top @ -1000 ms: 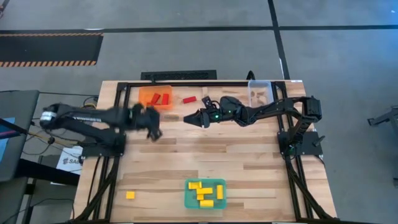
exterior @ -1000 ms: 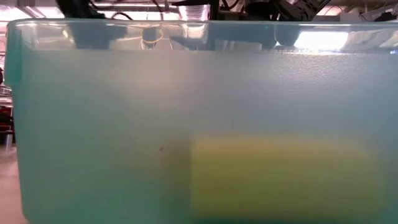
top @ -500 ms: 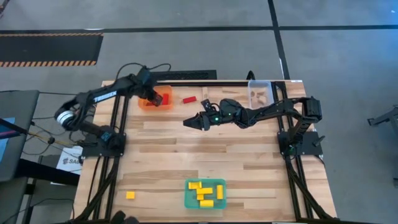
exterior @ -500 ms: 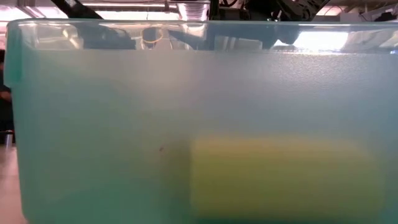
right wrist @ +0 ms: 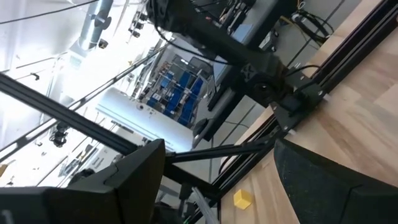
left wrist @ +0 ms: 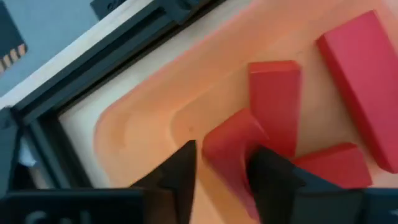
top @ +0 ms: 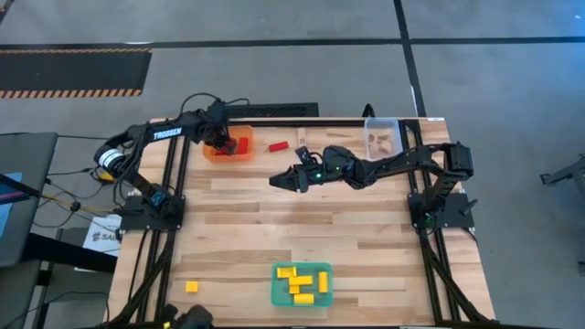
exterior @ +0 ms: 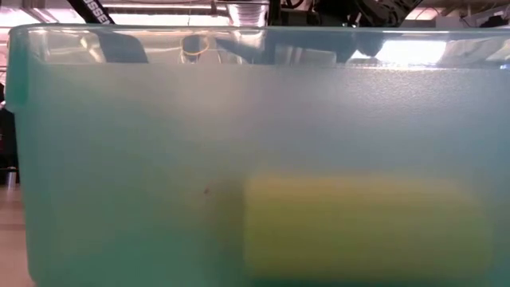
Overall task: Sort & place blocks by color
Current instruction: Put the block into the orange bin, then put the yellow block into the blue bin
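Observation:
My left gripper [top: 224,142] points down into the orange tray [top: 212,153] at the table's far left, open. Its fingers stand on either side of a tilted red block [left wrist: 227,146], which leans on other red blocks [left wrist: 275,93] lying in the tray [left wrist: 140,121]. One more red block [top: 278,145] lies on the table right of the tray. My right gripper [top: 274,181] hovers level and open over the table's middle with nothing between its fingers. Yellow blocks [top: 300,281] lie in the teal tray [top: 277,297]. A single yellow block [top: 191,286] lies near the front left. My left gripper comes from above with one finger on each side of the tilted red block's upper end [left wrist: 217,140]. A strip of tray shows between one finger [left wrist: 183,165] and the block. Whether the other finger [left wrist: 270,171] touches it, I cannot tell. The block rests on the blocks below.
A clear tray [top: 381,135] with pale wood blocks stands at the far right. The low view is filled by the teal tray's wall [exterior: 119,159], with a yellow block [exterior: 366,223] blurred behind it. The black frame rail [top: 274,121] runs along the far edge.
My left arm has swung from the table's left middle toward the far edge and come down into the orange tray. My right arm has kept still.

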